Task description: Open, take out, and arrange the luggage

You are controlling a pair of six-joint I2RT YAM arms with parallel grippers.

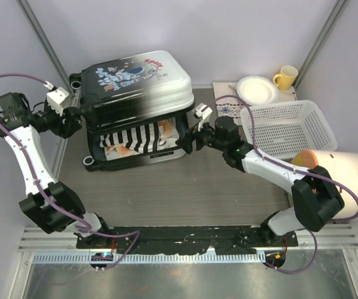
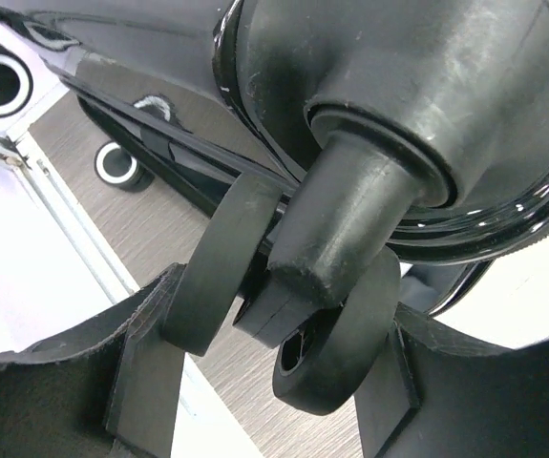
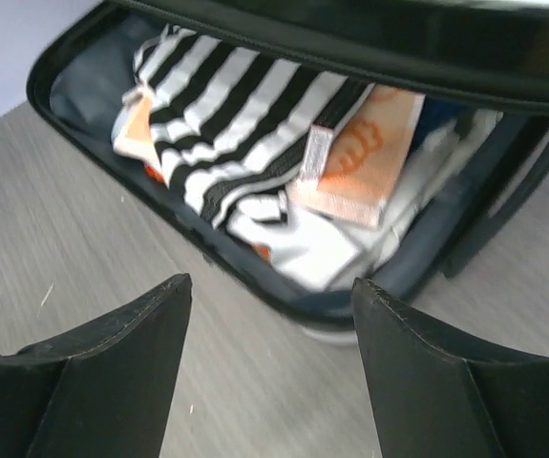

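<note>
Left gripper (image 1: 73, 121) clamps one caster wheel (image 2: 336, 334) at the left corner of the one luggage (image 1: 138, 161), which lies far left on the table (image 1: 166, 193), lid (image 1: 135, 78) raised partway. Opening is partly done and, as judged, nothing is taken out: one striped garment (image 3: 226, 124) and two orange-printed packets (image 3: 369, 153) lie inside. Right gripper (image 3: 269, 286) hangs wide and empty at the opening. Further right stand one basket (image 1: 284, 106), one plate (image 1: 256, 89) and one mug (image 1: 286, 76).
</note>
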